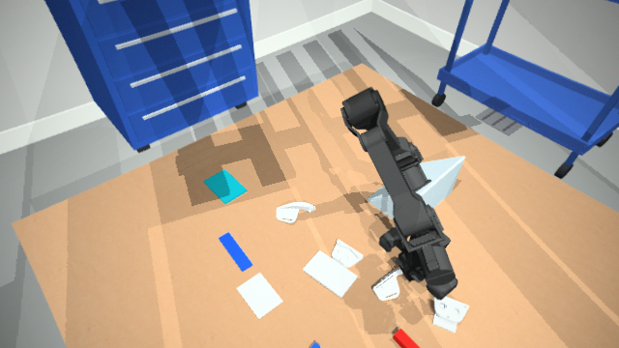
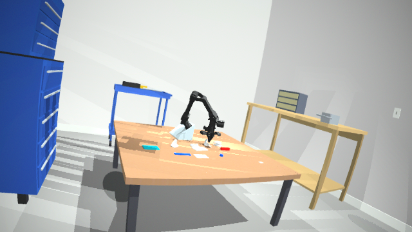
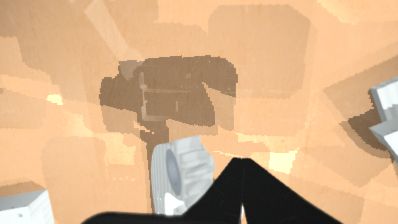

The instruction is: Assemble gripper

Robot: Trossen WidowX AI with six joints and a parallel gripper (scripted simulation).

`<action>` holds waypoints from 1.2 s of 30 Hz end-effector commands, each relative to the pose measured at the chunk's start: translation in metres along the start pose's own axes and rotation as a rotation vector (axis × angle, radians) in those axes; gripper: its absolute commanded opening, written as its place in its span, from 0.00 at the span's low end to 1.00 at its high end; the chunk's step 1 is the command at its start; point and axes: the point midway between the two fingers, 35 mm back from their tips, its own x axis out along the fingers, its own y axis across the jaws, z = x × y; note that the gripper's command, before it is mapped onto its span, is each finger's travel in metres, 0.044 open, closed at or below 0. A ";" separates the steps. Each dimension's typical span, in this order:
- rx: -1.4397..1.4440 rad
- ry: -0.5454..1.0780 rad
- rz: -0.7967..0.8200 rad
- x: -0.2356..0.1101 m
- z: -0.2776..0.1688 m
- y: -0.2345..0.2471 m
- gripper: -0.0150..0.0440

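1. White toothed plastic jaw (image 1: 387,289) (image 2: 206,145) (image 3: 196,167) lies on the wooden table (image 1: 193,271) (image 2: 193,178) (image 3: 270,115), right by the fingers; probably the part being gone for first.
2. Black parallel-jaw gripper (image 1: 411,275) (image 2: 210,140) (image 3: 240,166): fingers closed together, nothing between them.
3. Second white curved jaw (image 1: 288,213) (image 2: 174,144) lies well apart, on the table. Neither jaw is mounted; plate not on. Assembly looks unstarted.
4. White part with two round features (image 1: 451,313) (image 2: 217,143) (image 3: 387,102) and white flat slab with a flange (image 1: 330,274) (image 2: 199,147) (image 3: 25,207): presumably base and housing plate; can't tell which is which.
5. Next: open up, line the fingers across the jaw, grip it, carry it to a base pin. Going down closed would likely just nudge it.
6. Wrist view: jaw's lower part runs behind the black finger and out of frame; contact unclear. Both other white parts cut off at the edges.
7. Top view: arm hides fingertips, mostly. Pins and stubs too small to sort out. Exterior view: parts tiny, teeth unreadable.
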 end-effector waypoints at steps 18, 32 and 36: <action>-0.007 -0.003 0.009 0.002 0.002 0.037 0.25; -0.007 -0.003 0.010 0.002 0.002 0.045 0.25; -0.007 -0.003 0.010 0.001 0.002 0.049 0.25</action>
